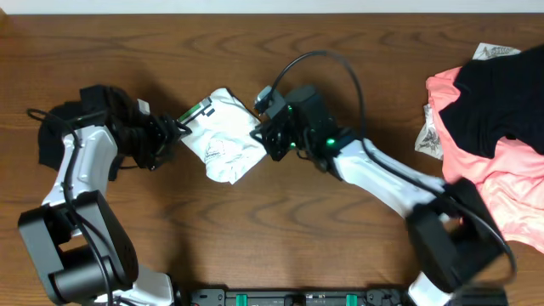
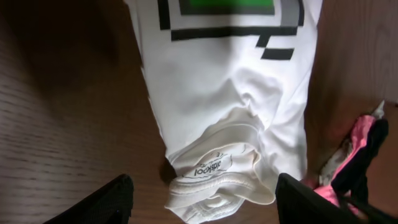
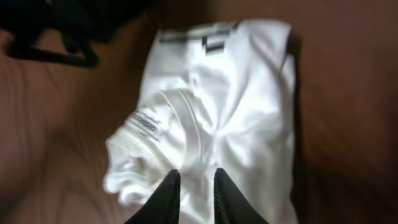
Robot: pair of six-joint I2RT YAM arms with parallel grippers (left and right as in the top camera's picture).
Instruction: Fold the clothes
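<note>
- Coral-pink garment [image 1: 501, 174] and black garment [image 1: 493, 110], heaped far right: your right arm passes beside them, so a wide swing could drag them.
- White T-shirt [image 1: 223, 136], bundled left of centre: pull it and the folds spill open.
- Right gripper [image 3: 194, 186], narrowed on what looks like a pinch of shirt: a thin hold that may slip.
- Left gripper [image 1: 177, 130], spread wide and empty at the collar [image 2: 214, 180]: closing could ruck it.
</note>
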